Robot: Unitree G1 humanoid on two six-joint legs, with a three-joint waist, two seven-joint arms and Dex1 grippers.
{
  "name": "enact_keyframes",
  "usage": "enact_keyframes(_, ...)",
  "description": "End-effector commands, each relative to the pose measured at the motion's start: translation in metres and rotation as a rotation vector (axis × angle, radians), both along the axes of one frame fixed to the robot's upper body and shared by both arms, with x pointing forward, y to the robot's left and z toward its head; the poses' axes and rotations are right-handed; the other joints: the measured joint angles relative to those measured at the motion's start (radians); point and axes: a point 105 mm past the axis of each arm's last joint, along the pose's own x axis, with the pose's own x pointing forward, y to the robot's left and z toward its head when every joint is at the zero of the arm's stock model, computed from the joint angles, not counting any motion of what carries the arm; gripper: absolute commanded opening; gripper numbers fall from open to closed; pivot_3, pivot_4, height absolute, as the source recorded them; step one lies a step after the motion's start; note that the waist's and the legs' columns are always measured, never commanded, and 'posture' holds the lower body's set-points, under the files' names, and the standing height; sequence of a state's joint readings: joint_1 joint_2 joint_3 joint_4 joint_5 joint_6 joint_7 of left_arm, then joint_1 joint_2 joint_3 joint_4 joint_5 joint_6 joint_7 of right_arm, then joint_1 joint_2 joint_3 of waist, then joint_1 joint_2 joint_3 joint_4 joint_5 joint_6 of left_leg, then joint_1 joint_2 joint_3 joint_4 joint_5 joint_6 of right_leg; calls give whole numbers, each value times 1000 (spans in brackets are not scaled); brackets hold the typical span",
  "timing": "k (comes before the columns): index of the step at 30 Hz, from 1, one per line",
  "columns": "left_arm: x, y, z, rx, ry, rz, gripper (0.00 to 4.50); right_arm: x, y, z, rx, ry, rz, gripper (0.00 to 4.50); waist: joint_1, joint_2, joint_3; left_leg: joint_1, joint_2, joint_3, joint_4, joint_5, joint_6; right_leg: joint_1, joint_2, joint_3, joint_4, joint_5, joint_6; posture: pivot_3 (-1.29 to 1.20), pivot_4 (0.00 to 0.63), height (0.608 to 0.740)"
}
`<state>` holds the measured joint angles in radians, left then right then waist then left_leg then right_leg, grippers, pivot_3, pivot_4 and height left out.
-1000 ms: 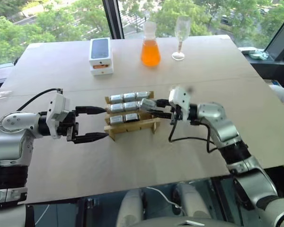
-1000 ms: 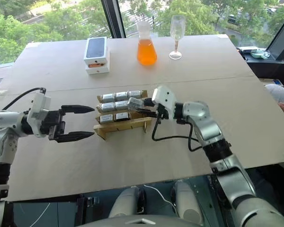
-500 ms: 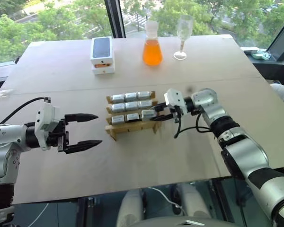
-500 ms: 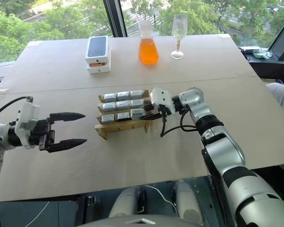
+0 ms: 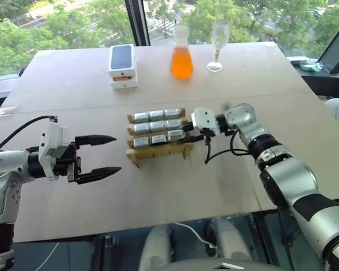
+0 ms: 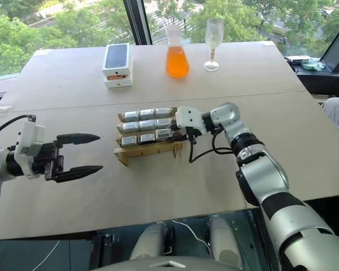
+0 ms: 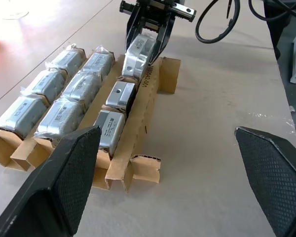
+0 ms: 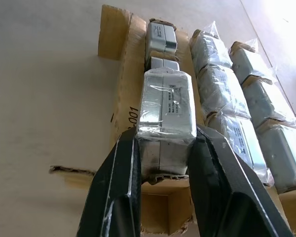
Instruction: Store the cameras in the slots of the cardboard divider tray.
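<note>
Right gripper [image 8: 164, 163] is clamped on the last camera [image 8: 166, 106], lowering it into the open slot at the right end of the tray's [image 5: 158, 152] near row, near the table's [image 5: 175, 186] centre. Left gripper [image 5: 101, 155] hangs wide open and empty, clear of the tray's left end.

We see a pale tabletop [image 5: 226, 169] with a seam across it. On it rest the cardboard divider tray [image 5: 158, 151] near the middle, and along the far edge a white phone box [image 5: 122, 66], an orange-filled flask [image 5: 181, 53] and an empty wine glass [image 5: 217, 45].
</note>
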<state>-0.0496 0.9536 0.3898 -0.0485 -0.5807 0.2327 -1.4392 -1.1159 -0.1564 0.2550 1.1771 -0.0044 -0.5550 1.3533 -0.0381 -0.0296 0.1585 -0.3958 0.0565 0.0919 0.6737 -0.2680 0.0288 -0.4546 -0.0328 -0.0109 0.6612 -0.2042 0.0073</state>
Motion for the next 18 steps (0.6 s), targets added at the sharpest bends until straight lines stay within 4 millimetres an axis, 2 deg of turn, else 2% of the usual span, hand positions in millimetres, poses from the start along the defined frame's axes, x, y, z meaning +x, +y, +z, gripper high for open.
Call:
enact_keyframes(1, 0, 0, 12, 14, -47, -11, 4500, -1, -1, 5, 6, 43, 18, 801, 1, 0, 0, 0, 0, 0, 0, 0, 0, 0, 0, 0, 0, 0, 0, 0, 150, 740)
enact_keyframes(3, 0, 0, 12, 14, -47, -10, 4500, -4, -2, 4, 0, 85, 39, 801, 1, 0, 0, 0, 0, 1, 0, 0, 0, 0, 0, 0, 0, 0, 0, 0, 150, 740)
enact_keyframes(4, 0, 0, 12, 14, -47, -10, 4500, -4, -2, 4, -3, 90, 44, 1811, 1, 0, 0, -1, 0, 1, 0, 0, 0, 0, -1, 0, -1, 0, 0, 0, 150, 740)
enact_keyframes(5, 0, 0, 12, 14, -46, -10, 4500, -4, -1, 5, 2, 90, 45, 2104, 1, 0, 0, -1, 0, 1, 0, 0, 0, 0, -1, 0, -1, 0, 0, 0, 150, 740)
enact_keyframes(7, 0, 0, 11, 12, -44, -10, 4500, -4, 0, 7, 22, 98, 42, 3046, 0, 0, 0, -1, 0, 1, 0, 0, 0, 0, -1, 0, -1, 0, 0, 0, 150, 740)
enact_keyframes(8, 0, 0, 10, 11, -43, -10, 4500, -2, 1, 13, 64, 117, 29, 3382, -1, 0, 0, -1, 0, 1, 0, 0, 0, 0, -1, 0, -1, 0, 0, 0, 150, 740)
enact_keyframes(9, 2, -1, 10, 9, -44, -9, 4500, 0, 2, 20, 109, 132, 15, 4008, -1, 0, 0, -1, 0, 1, 0, 0, 0, 0, 0, 0, 0, 0, 0, 0, 150, 740)
enact_keyframes(10, 3, -1, 10, 6, -46, -8, 4500, 1, 2, 27, 138, 150, 15, 4410, -1, 0, 0, -1, 0, 1, 0, 0, 0, 0, 0, 0, 0, 0, 0, 0, 150, 740)
enact_keyframes(15, 10, 0, 6, -7, -34, -5, 4500, 5, -10, 54, 277, 159, -8, 4464, -1, 1, 1, 0, 0, 1, 0, 0, 0, 0, 0, 0, 0, 0, 0, 0, 150, 740)
enact_keyframes(18, 10, 1, -1, -34, -15, 25, 4500, 6, -28, 64, 381, 175, -68, 4464, 0, 1, 0, 0, 0, 1, 0, 0, 0, 0, 0, 0, 0, 0, 0, 0, 150, 740)
